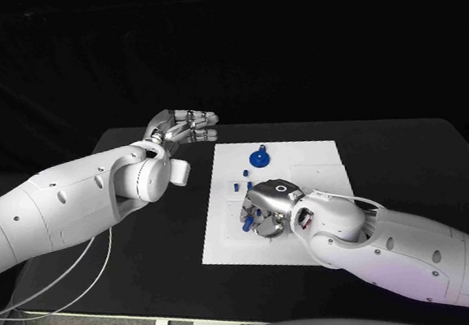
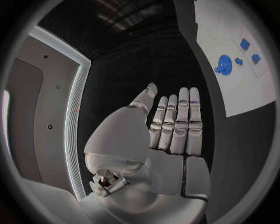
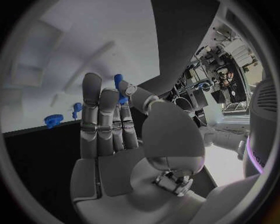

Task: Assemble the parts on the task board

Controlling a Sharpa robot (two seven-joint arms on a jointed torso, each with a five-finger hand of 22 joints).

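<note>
The white task board [image 1: 305,157] lies in the middle of the black table. A blue gear [image 1: 258,158] stands near its far edge, and small blue parts [image 1: 238,184] sit closer in. My right hand [image 1: 269,203] hovers over the board's near half and pinches a small blue part [image 3: 119,88] between thumb and a finger, its other fingers bent. My left hand [image 1: 183,126] hangs left of the board's far corner, flat, fingers straight and together, holding nothing. From the left wrist I see that hand [image 2: 175,121], the gear [image 2: 224,64] and small blue parts [image 2: 245,44].
The black table [image 1: 410,154] extends to the right of the board and along its left side. Its near edge runs below the board. A white cable [image 1: 74,275] hangs off the table's left front. The right wrist view shows the gear [image 3: 52,120] on the board [image 3: 87,37].
</note>
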